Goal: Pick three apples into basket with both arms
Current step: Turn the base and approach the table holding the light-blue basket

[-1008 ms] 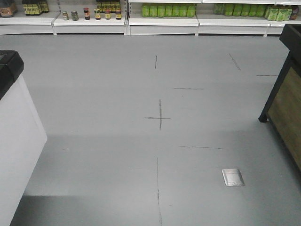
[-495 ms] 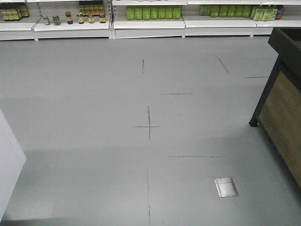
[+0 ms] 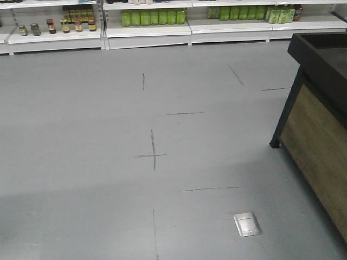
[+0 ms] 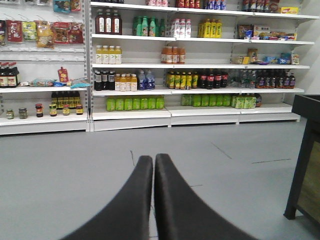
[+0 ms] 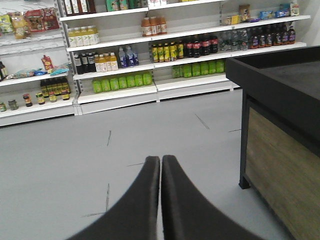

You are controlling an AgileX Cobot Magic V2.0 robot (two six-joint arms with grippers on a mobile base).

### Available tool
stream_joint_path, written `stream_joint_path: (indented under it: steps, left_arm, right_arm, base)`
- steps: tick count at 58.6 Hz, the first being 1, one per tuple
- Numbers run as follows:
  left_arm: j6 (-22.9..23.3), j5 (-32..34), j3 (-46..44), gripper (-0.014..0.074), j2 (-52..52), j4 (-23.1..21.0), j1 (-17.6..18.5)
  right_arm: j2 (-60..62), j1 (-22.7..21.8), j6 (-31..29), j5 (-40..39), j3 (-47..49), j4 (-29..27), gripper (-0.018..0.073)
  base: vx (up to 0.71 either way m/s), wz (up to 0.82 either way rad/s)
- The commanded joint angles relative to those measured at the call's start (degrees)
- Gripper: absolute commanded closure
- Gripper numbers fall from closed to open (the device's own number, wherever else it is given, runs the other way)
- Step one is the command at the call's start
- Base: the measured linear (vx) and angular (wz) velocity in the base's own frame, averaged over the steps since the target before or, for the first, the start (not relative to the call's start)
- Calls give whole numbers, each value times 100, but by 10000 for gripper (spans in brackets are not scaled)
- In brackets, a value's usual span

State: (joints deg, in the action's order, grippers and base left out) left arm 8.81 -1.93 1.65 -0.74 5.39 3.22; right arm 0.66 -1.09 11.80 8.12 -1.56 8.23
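Neither the three deep-red round apples nor the pale-blue slotted plastic basket shows in any view, so where they lie cannot be told from here. The front view looks down on a grey shop floor (image 3: 76,119) scored with thin dark lines and a cross mark (image 3: 153,156). A small square metal floor plate (image 3: 247,224) sits near the bottom edge. White store shelves (image 4: 130,114) carrying a row of green bottles (image 3: 154,17) run along the far wall. At the right stands a black-framed worktop with a wood-grain side panel (image 3: 320,135). The part of its dark top seen from the right wrist carries no fruit.

The left tool (image 4: 153,159) has its curved black fingers (image 4: 137,192) pressed together with nothing between them. The right tool (image 5: 160,159) is likewise narrow and holds nothing. Both point out over the floor.

The step in hand looks like the approach, bringing the base to wherever the fruit is. Done well, that means clearing the worktop's near corner leg (image 3: 275,143) and stopping square and close enough for both tools to reach. The fingers should spread only once an apple is in sight beneath a wrist camera.
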Motion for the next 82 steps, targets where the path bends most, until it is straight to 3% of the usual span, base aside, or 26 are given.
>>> stream_joint_path:
  steps: [1, 82]
  left_arm:
    - [15, 411, -150, 602, -69, -10, 46]
    - [15, 411, -150, 602, -69, -10, 46]
  right_arm:
    - [67, -24, -37, -423, -79, 14, 564]
    - [67, -24, -37, -423, -79, 14, 564]
  base:
    - [16, -25]
    - [10, -43]
